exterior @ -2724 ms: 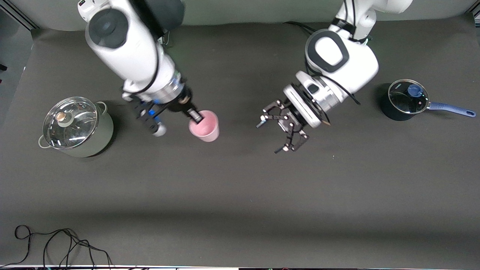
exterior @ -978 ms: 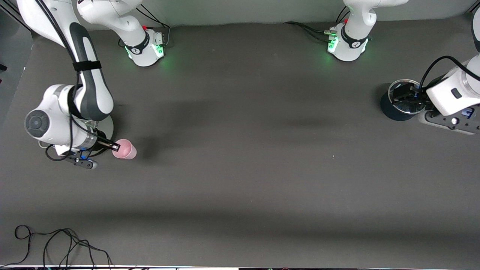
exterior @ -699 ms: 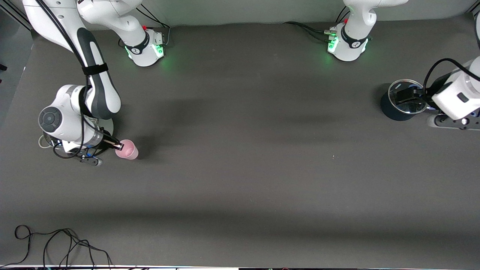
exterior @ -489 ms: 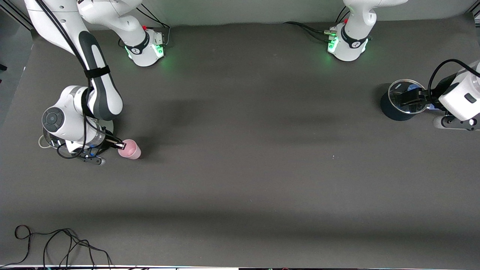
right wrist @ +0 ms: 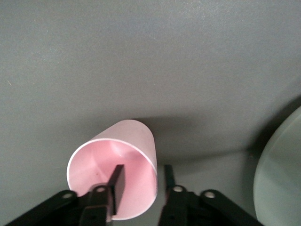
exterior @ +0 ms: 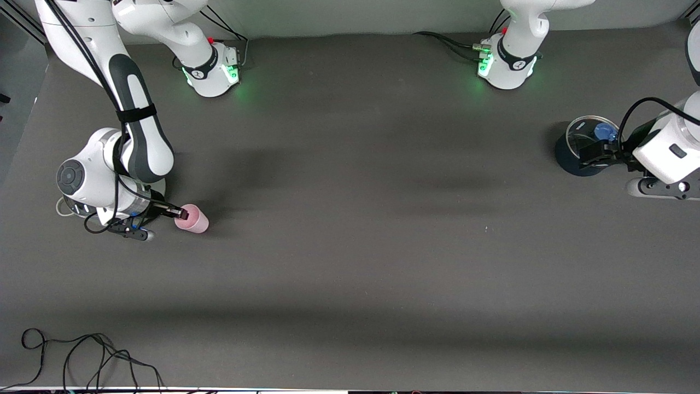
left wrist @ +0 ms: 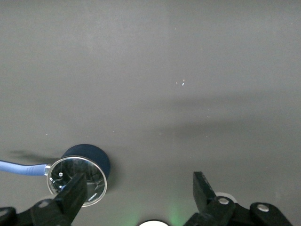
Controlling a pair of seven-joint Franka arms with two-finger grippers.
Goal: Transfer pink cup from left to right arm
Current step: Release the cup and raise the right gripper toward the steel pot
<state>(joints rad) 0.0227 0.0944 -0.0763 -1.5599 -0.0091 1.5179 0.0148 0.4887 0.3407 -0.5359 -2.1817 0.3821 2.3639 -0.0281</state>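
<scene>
The pink cup (exterior: 192, 220) sits low at the right arm's end of the table, upright with its mouth up. In the right wrist view the cup (right wrist: 136, 141) shows its open mouth. The right gripper (right wrist: 142, 170) straddles the cup's wall, one finger (right wrist: 117, 181) inside and one outside. It is open, and the inner finger stands clear of the wall. The left gripper (exterior: 593, 154) hangs open over the dark blue saucepan (exterior: 571, 161) at the left arm's end, with nothing between its fingers (left wrist: 75, 188).
A lidded pale pot (exterior: 61, 207) is mostly hidden under the right arm, close beside the cup; its pale side (right wrist: 282, 179) shows in the right wrist view. The saucepan (left wrist: 91, 154) has a blue handle (left wrist: 19, 168). A black cable (exterior: 82, 355) lies at the table's near corner.
The right arm has carried the cup a little toward the table's middle, and its jaws have parted from the cup's wall. The left gripper has shifted slightly over the saucepan.
</scene>
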